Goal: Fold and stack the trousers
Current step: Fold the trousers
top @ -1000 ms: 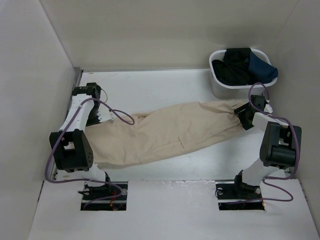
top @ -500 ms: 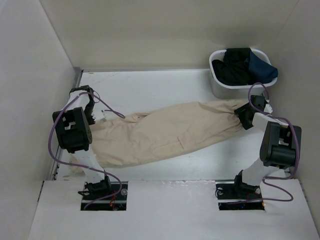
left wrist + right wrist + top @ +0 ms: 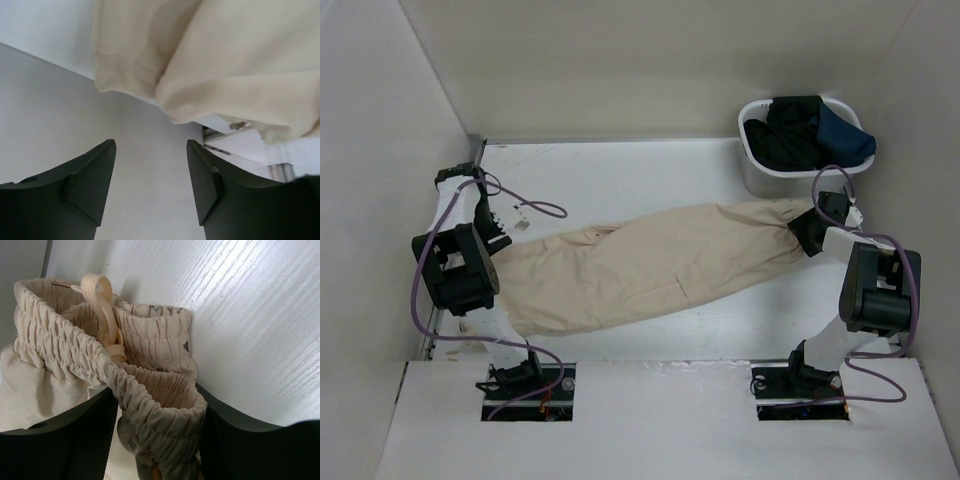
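Observation:
The beige trousers (image 3: 650, 265) lie stretched out slantwise on the table, leg ends at the left, gathered waist at the right. My left gripper (image 3: 500, 228) hangs open just beyond the leg ends. In the left wrist view nothing is between its fingers (image 3: 150, 145), and the hems (image 3: 150, 75) lie a short way ahead. My right gripper (image 3: 807, 232) stands open at the waist end. In the right wrist view a loose loop of the gathered waistband (image 3: 160, 405) sits between its fingers (image 3: 157, 400), brushing both without being squeezed flat. The drawstring (image 3: 102, 300) lies on top.
A white basket (image 3: 752, 165) with black and navy garments (image 3: 800, 135) stands at the back right, just behind the right gripper. Box walls close in on the left, back and right. A metal strip runs along the left wall (image 3: 475, 160).
My left gripper has opened and let go of the leg ends, and its arm has drawn back toward the left wall. The right jaws have narrowed slightly around the waistband.

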You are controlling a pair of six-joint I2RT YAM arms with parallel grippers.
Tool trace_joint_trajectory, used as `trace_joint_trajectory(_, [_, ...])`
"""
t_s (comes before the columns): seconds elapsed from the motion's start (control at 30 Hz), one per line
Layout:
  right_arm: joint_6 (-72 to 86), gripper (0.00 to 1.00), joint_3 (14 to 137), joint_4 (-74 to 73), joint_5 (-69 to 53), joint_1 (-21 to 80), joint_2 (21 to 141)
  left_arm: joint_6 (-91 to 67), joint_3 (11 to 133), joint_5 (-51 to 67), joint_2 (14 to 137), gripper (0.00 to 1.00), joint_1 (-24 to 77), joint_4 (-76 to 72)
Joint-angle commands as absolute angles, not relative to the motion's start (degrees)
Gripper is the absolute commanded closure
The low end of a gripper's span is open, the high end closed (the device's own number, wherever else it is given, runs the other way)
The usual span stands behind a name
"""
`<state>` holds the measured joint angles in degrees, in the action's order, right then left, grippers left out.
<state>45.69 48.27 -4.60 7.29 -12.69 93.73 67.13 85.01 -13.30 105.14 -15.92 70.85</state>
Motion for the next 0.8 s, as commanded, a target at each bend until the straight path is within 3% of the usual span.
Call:
trace_joint_trajectory(0.0, [44.0,0.36,46.9,-4.0,8.4,-12.4,93.3,67.4,88.3,-6.7,105.7,0.41,-18.7,81.7])
trace_joint_trajectory(0.2, [44.0,0.36,46.9,-4.2,8.5,-12.4,93.0,65.5,91.9,-7.9,112.8,0.41,-22.1,79.4])
trace_joint_trajectory(0.43, [43.8,0.35,46.7,-4.6,8.6,-12.8,92.0,66.4,86.9,-8.3,114.1,0.45,-21.9,80.2])
trace_joint_trajectory(0.7, [43.7,0.35,47.5,-5.0,8.9,-13.0,92.1,66.1,84.6,-10.0,116.4,0.59,-22.4,81.4])
trace_joint_trajectory(0.77, [43.9,0.35,47.8,-5.0,9.0,-12.7,92.5,65.2,84.6,-10.8,117.5,0.71,-22.3,81.2])
